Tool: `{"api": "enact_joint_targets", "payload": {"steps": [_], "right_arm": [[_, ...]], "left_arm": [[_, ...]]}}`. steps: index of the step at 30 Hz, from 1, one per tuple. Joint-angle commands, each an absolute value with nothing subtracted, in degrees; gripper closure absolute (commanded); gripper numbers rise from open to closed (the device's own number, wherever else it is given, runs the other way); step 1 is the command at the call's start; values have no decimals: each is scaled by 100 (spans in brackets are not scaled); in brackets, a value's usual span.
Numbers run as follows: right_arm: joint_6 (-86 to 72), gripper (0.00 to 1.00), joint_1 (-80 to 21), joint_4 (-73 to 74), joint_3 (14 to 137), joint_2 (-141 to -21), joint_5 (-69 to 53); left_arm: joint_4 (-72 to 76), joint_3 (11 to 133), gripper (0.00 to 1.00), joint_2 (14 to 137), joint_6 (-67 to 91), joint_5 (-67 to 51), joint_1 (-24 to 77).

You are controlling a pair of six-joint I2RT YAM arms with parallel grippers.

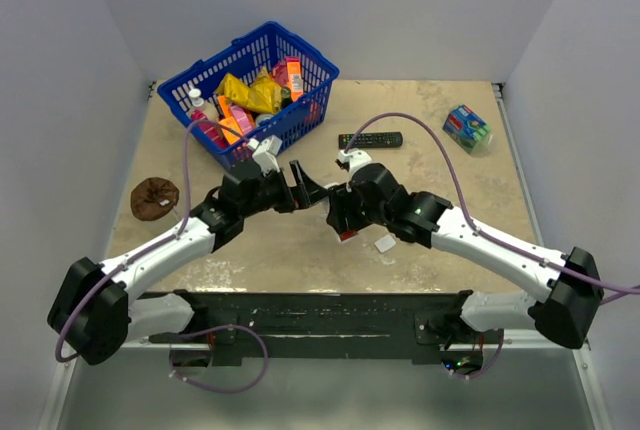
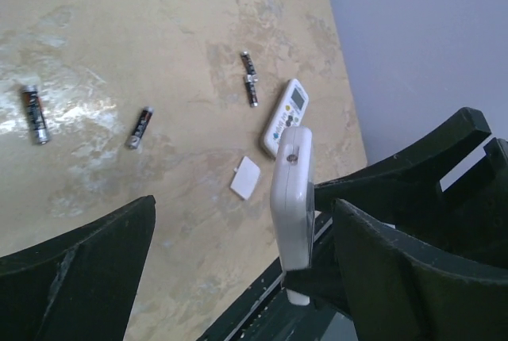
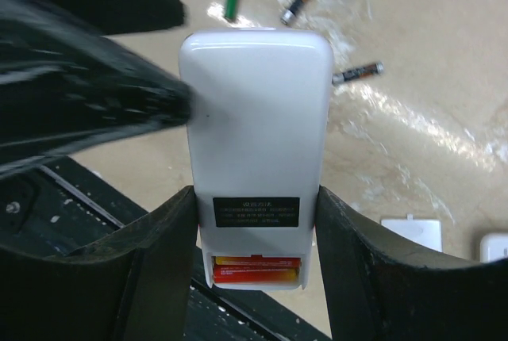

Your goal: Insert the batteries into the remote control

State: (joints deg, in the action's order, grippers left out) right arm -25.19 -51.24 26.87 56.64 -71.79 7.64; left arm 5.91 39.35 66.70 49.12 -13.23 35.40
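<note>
Left gripper (image 1: 305, 185) spread wide, gripping nothing | remote control (image 3: 255, 119) held off the table (image 2: 159, 24), back toward me, button face hidden | right gripper (image 3: 254, 198) clamped on its sides | slot batteries (image 3: 255, 268) only partly visible | loose batteries (image 2: 140, 127) on table.

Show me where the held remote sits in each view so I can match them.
Top external: remote at centre, mostly hidden in the right gripper.
Left wrist: remote edge-on, lower centre-right.
Right wrist: remote fills the centre, back facing the camera.
Shared landmark: the white battery cover, seen in all three.
</note>
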Motion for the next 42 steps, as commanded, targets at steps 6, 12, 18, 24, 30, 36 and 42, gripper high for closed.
{"api": "enact_joint_targets", "payload": {"steps": [6, 12, 18, 24, 30, 36, 42], "right_arm": [[-1819, 76, -5238, 2013, 6056, -6917, 299], [-1951, 76, -5238, 1793, 6073, -6864, 457], [-1995, 75, -5238, 1714, 6091, -6899, 430], [-2144, 61, -5238, 1871, 6108, -6873, 396], [-2250, 29, -5203, 2731, 6231, -6698, 694], [-2408, 25, -4598, 3804, 6057, -6662, 678], [-2443, 29, -3964, 4070, 5582, -7039, 325]], "left_arm": [[1942, 3955, 15, 7075, 5695, -1802, 3779], [1960, 3823, 29, 7137, 5924, -1450, 4043], [1969, 3814, 46, 7146, 5950, -1354, 4078], [1916, 3779, 82, 7005, 5801, -1152, 4087], [1503, 3648, 100, 6654, 5493, -519, 3999], [1389, 3191, 100, 6188, 5511, -615, 3262], [1152, 3023, 100, 5792, 5344, -677, 2883]]}}
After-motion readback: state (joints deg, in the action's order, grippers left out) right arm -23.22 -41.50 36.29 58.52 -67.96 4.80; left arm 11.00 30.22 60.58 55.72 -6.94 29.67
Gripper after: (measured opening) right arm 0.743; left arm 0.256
